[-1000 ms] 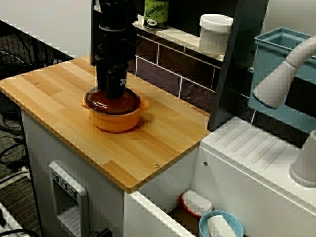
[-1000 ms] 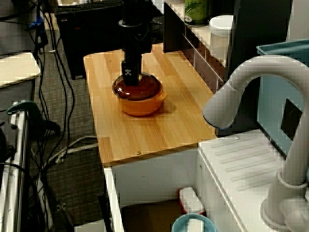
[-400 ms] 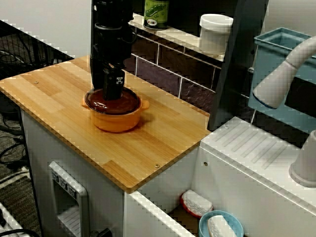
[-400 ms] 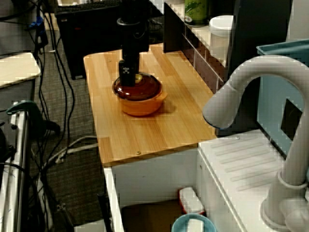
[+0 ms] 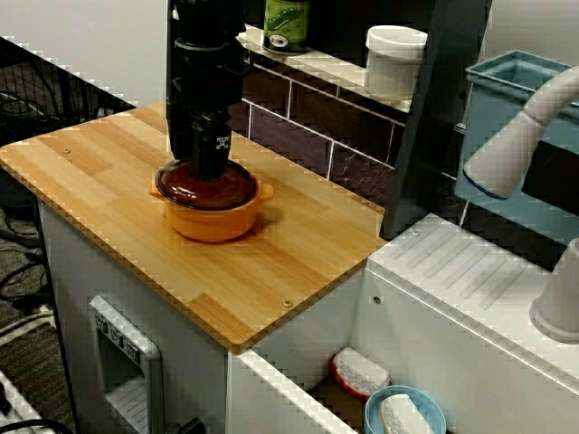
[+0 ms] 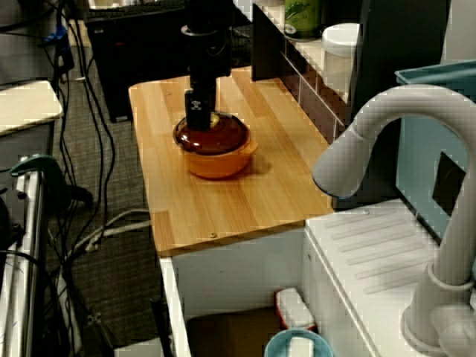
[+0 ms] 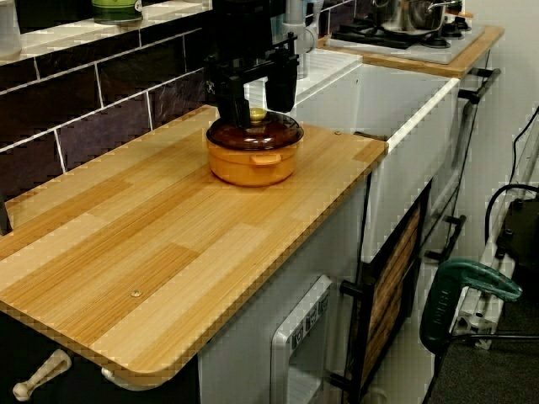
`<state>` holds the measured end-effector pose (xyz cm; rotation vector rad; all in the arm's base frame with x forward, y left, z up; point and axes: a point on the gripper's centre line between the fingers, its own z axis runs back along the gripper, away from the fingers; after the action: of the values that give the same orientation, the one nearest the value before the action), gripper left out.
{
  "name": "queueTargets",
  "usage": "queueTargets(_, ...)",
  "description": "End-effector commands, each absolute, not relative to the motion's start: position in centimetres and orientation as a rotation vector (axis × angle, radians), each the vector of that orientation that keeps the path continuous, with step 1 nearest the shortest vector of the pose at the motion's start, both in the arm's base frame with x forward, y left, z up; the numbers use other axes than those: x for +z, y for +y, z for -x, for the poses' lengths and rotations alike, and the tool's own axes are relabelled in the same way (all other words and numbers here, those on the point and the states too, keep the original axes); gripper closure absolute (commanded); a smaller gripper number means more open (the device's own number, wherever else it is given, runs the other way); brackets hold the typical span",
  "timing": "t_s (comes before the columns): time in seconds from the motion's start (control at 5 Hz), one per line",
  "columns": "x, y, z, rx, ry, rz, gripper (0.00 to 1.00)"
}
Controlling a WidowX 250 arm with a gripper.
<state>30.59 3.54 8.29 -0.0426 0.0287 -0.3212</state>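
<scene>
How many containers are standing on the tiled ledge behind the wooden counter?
2. A green jar sits beside the arm; a white tub stands farther along, near the dark post. The arm covers part of the ledge, so another may be hidden.

Nothing legible: label on the green can (image 5: 286, 23) and white mark on the end effector (image 7: 253, 108) are blurred.

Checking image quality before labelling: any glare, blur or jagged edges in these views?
Front view: counter edges stair-stepped. View past the faucet: it looms large and soft up front. Low side view: sharp, small highlights on the pot lid.
</scene>
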Motion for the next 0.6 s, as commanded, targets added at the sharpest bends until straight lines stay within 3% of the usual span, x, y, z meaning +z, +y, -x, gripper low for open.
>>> queueTargets(0.0,8.87,2.95,-31.36,-0.317,-0.033,0.014,0.0)
queueTargets(0.4,8.63,2.47,-31.71,-0.302,-0.038,0.015,0.0)
